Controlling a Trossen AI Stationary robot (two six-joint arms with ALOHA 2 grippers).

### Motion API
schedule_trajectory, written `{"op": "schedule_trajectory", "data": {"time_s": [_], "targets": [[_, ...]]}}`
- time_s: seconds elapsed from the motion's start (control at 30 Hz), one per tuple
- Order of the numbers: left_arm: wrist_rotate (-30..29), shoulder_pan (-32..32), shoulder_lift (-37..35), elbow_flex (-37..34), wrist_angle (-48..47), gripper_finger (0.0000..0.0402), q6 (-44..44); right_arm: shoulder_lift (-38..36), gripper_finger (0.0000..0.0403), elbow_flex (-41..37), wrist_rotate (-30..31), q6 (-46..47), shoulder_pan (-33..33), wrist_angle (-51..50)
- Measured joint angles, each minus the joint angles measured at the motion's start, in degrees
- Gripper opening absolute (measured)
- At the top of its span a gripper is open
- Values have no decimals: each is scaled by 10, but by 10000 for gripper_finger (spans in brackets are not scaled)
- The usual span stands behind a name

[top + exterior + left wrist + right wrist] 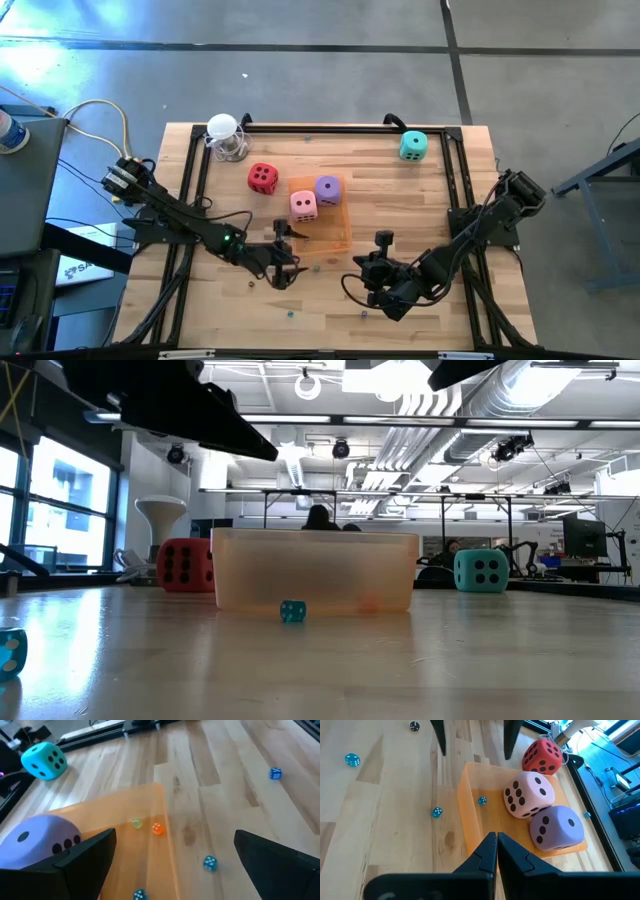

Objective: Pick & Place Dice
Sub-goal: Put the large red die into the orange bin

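Observation:
The pink die (303,206) and the purple die (327,189) rest on the floor of the flat orange tray (335,235) at mid-table. The red die (263,178) stands on the wood just left of the tray, also in the right wrist view (543,756). The teal die (413,146) sits at the far right. My left gripper (283,256) hovers open at the tray's near left corner; the purple die (35,840) lies beyond one finger. My right gripper (496,851) is shut and empty, pointing at the tray's near edge.
Tiny dice lie scattered on the wood near the tray (210,863) (275,773) (436,812), and some lie inside it (157,829). A white bulb-like object (224,135) stands at the far left. A black frame (330,128) rims the table.

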Motion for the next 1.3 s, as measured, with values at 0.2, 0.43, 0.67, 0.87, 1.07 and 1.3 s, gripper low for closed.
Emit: {"op": "schedule_trajectory", "data": {"time_s": [0.2, 0.43, 0.67, 0.87, 1.07, 1.3], "targets": [[-33, -9, 0, 0, 2, 395, 6, 0, 4, 0, 0, 9, -5, -2], [-16, -3, -24, 0, -63, 395, -67, 0, 4, 0, -8, 11, -9, -4], [-9, 33, -141, 27, -275, 395, -139, 0, 4, 0, -14, 11, -9, -5], [99, 117, -174, 129, -512, 395, -142, 0, 4, 0, -15, 10, -19, -4], [192, 229, -165, 158, -597, 395, 32, 0, 4, 0, -17, 13, -30, -2], [192, 320, -165, 158, -615, 395, 227, 0, 4, 0, -41, 13, -30, -3]]}}
